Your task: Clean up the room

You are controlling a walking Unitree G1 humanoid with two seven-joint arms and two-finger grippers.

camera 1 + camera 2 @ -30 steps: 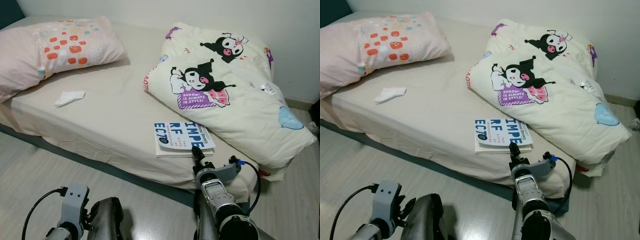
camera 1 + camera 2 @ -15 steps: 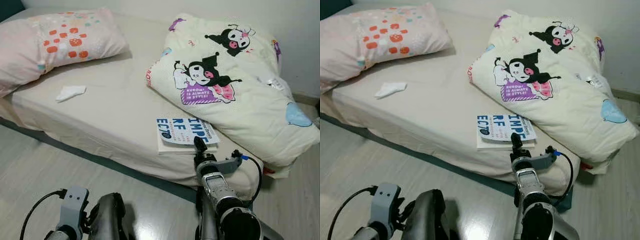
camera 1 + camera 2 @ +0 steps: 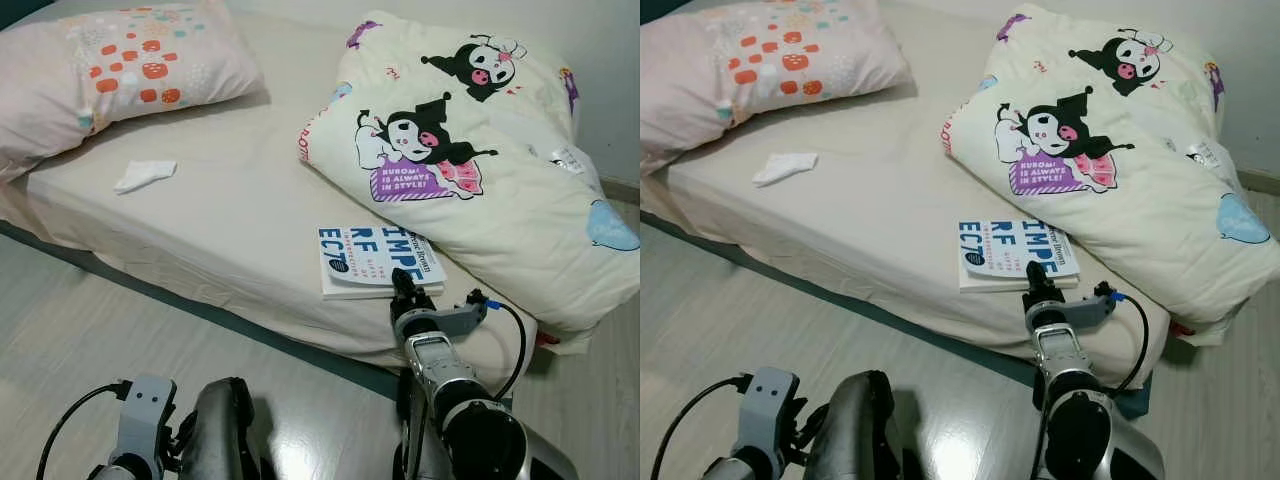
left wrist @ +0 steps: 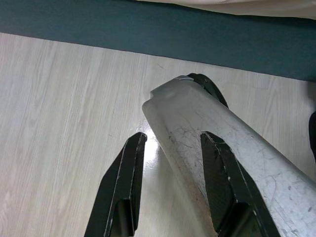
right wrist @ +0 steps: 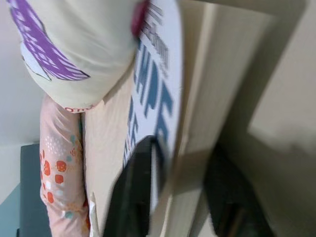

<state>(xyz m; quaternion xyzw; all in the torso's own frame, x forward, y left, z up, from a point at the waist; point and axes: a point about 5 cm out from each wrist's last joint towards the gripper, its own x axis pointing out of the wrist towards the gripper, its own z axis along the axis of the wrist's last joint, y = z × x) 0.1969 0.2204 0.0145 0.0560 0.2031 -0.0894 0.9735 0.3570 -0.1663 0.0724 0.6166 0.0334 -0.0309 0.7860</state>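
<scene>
Closer now than a moment ago, the right gripper (image 3: 405, 287) has reached the near edge of the book (image 3: 375, 262), and the whole picture has slid because the robot's head moved too.

Take the book as the landmark. It lies flat on the bed (image 3: 230, 215), close to the bed's front edge. Behind the book and touching its far corner is the big folded quilt (image 3: 480, 170) with cartoon pictures. Far off past the book is the pink pillow (image 3: 110, 75). Between the pillow and the book, but well apart from the book, lies a small white sock (image 3: 145, 175).

What could go wrong: the book sits near the bed's edge, so a push from the fingers could slide it under the quilt or tip it off onto the floor. I think a thin pinch on just the cover could also let the pages flop open.

In the right wrist view, the two black fingers (image 5: 136, 192) are spread apart, one on each side of the book's edge, pinching nothing yet. The left gripper (image 4: 170, 187) hangs low over the floor, fingers spread, holding nothing.
</scene>
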